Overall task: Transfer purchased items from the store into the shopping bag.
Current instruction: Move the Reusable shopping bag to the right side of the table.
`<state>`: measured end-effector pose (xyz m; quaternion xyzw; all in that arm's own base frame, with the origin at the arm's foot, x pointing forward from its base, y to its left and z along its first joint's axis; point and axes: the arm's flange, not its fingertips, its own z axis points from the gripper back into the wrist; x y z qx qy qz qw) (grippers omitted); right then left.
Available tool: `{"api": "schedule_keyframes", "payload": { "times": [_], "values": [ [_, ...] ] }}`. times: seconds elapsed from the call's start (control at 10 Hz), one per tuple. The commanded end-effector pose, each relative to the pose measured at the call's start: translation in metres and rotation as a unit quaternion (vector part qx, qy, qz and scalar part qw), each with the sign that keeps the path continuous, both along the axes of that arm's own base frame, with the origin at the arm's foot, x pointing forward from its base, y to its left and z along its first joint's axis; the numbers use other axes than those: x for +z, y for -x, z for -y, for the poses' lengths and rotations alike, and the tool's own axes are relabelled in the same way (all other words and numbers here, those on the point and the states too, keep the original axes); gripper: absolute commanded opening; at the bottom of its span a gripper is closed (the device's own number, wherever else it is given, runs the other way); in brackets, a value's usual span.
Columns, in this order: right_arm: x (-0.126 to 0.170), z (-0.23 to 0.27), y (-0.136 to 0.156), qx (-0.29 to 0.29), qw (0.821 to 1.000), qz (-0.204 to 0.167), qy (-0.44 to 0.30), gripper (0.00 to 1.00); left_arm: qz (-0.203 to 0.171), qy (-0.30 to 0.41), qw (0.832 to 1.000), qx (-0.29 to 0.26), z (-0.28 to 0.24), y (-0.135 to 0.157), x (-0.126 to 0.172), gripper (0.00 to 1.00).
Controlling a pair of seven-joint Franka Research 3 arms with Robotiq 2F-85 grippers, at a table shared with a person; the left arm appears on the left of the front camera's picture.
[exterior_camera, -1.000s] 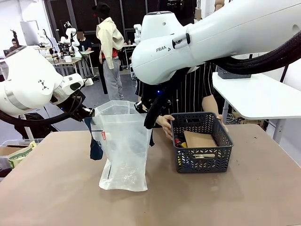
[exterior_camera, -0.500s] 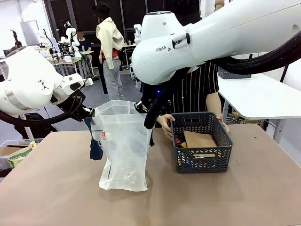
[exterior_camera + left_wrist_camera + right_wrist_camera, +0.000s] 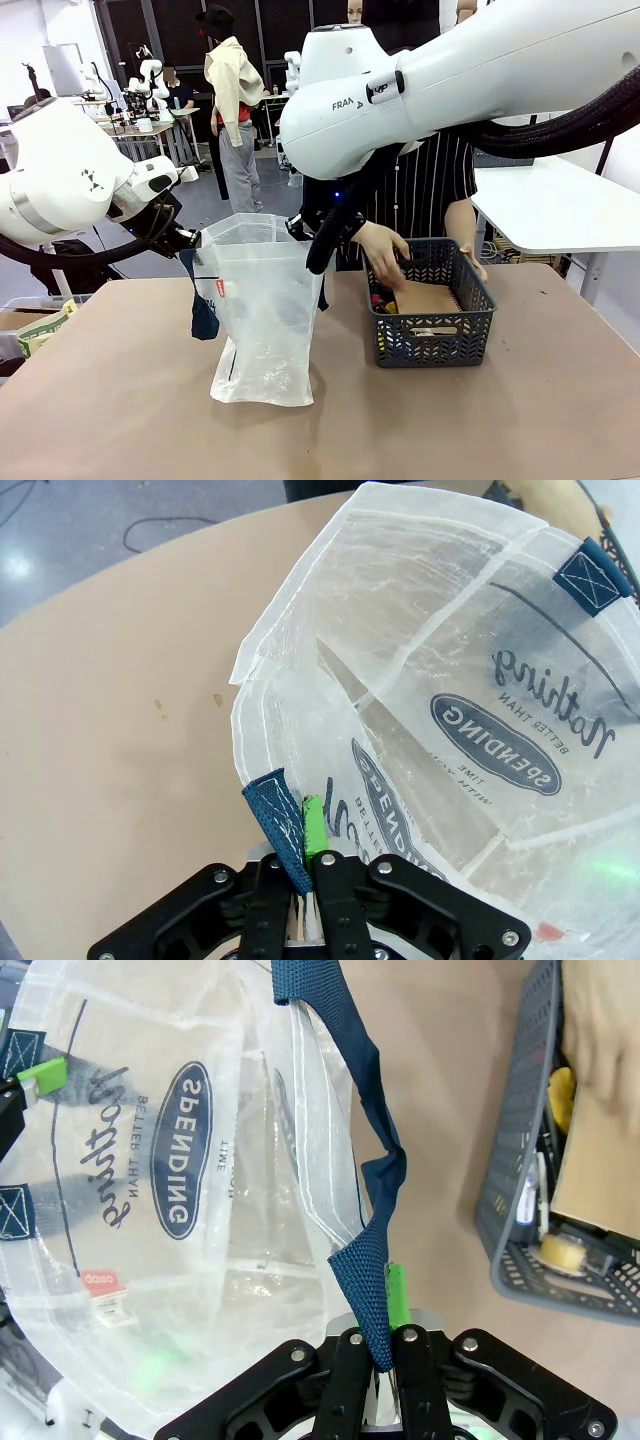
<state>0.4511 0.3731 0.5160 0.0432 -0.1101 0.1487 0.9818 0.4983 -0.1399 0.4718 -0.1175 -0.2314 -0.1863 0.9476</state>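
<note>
**Shopping bag (image 3: 262, 310) pinched open at both rims; the person's hand (image 3: 385, 255) is in the basket (image 3: 430, 345).**

The bag stands upright mid-table with its mouth spread and looks empty, though the translucent film makes that uncertain. The left gripper (image 3: 305, 855) is clamped on the rim at the mouth's 9 o'clock, beside a navy strap (image 3: 280, 825). The right gripper (image 3: 385, 1330) is clamped on the rim and strap at 3 o'clock. The basket sits just beside the bag at its 3 o'clock. A brown card pack (image 3: 425, 297) and a dark item with a red end (image 3: 377, 300) lie inside it, and the hand reaches in at its 11 o'clock corner. To do this step well, hold both pinches level and taut so the mouth stays wide, without tugging the bag's base off the table (image 3: 120, 400). There is open table at 6 and 9 o'clock. The narrow gap towards the basket at 3 o'clock is the hand's path, so leave it free.
</note>
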Motion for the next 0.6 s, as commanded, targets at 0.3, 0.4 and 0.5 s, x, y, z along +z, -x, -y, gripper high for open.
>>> {"api": "schedule_keyframes", "payload": {
  "times": [0.3, 0.4, 0.5],
  "values": [
    [0.0019, 0.0015, 0.0005, -0.001, 1.000, 0.002, 0.000, 0.00, -0.003, -0.001, 1.000, 0.000, -0.0021, -0.0030, 0.0017, 0.00],
    [0.0019, 0.0015, 0.0005, -0.001, 1.000, 0.002, 0.000, 0.00, -0.003, -0.001, 1.000, 0.000, -0.0021, -0.0030, 0.0017, 0.00],
    [0.0019, 0.0015, 0.0005, -0.001, 1.000, 0.002, 0.000, 0.00, -0.003, -0.001, 1.000, 0.000, -0.0021, -0.0030, 0.0017, 0.00]
  ]
}}
